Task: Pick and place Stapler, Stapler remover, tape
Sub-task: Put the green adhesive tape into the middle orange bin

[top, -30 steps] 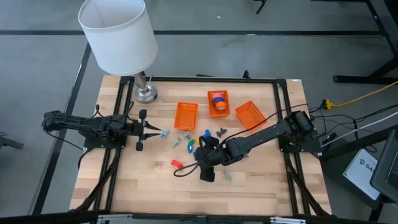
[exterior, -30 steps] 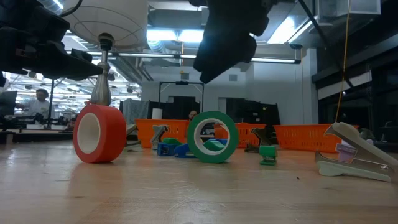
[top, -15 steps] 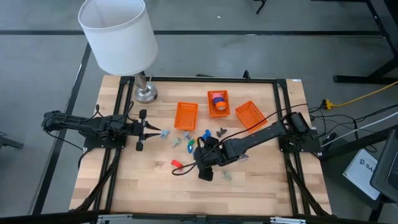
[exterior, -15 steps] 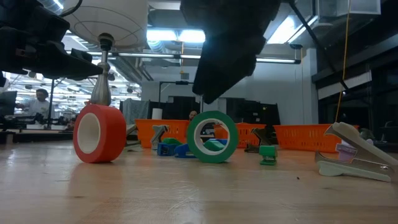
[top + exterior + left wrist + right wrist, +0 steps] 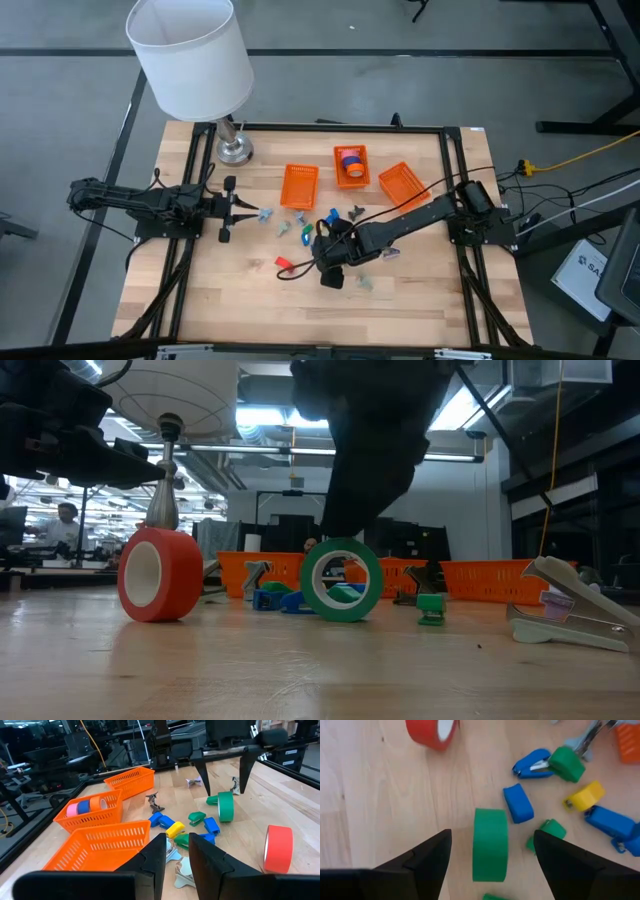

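Note:
A green tape roll (image 5: 490,851) stands on its edge on the wooden table, also in the low view (image 5: 341,580). My right gripper (image 5: 490,870) is open just above it, one finger on each side and apart from it; in the high view it is at mid-table (image 5: 324,264). A red tape roll (image 5: 160,574) stands on its edge toward the left (image 5: 283,263). Blue, yellow and green staplers (image 5: 517,802) and pale staple removers (image 5: 180,867) lie scattered behind. My left gripper (image 5: 246,212) waits at the left, its fingers a narrow gap apart and empty.
Three orange baskets (image 5: 300,185) (image 5: 351,165) (image 5: 402,183) stand at the far middle; the middle one holds tape rolls. A white-shaded lamp (image 5: 190,55) stands at the far left corner. A pale staple remover lies near the front right. Bare wood lies along the near edge.
My right gripper has come down toward the green tape roll and shifted slightly toward the table's left, staying open. The tape rolls have not moved.

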### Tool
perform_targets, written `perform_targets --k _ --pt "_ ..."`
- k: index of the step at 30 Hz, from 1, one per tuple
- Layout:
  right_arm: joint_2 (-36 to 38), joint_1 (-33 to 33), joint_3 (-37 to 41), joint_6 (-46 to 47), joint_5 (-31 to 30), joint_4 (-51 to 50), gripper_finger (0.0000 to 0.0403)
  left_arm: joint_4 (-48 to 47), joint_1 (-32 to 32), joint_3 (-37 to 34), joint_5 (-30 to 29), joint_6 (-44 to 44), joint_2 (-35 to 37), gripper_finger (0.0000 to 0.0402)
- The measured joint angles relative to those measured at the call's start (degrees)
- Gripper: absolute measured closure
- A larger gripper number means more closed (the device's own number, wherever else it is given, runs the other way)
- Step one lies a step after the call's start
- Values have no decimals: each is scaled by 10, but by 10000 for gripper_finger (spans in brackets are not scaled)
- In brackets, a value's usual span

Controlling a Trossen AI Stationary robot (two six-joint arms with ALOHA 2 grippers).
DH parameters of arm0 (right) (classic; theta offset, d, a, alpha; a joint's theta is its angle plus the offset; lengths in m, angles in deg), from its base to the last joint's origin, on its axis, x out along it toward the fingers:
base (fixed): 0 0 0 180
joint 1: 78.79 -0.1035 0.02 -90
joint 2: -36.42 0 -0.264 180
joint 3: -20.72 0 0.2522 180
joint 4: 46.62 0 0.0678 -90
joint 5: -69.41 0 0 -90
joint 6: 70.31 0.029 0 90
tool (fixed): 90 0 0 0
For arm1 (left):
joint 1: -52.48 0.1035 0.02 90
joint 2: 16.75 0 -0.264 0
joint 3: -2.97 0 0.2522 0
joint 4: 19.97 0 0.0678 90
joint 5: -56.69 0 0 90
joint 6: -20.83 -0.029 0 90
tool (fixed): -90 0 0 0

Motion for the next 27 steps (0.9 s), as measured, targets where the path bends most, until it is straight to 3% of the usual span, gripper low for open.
perform_targets --k 14,18,24,27 --pt "-16 12 1 -15 27 1 121 0 0 0 0 0 0 323" --pt "-16 13 1 -7 25 -8 165 0 0 0 0 0 0 324" --pt "-16 17 0 -29 25 -6 290 0 0 0 0 0 0 323" --pt "-14 19 -3 -33 25 -11 296 0 0 0 0 0 0 324"
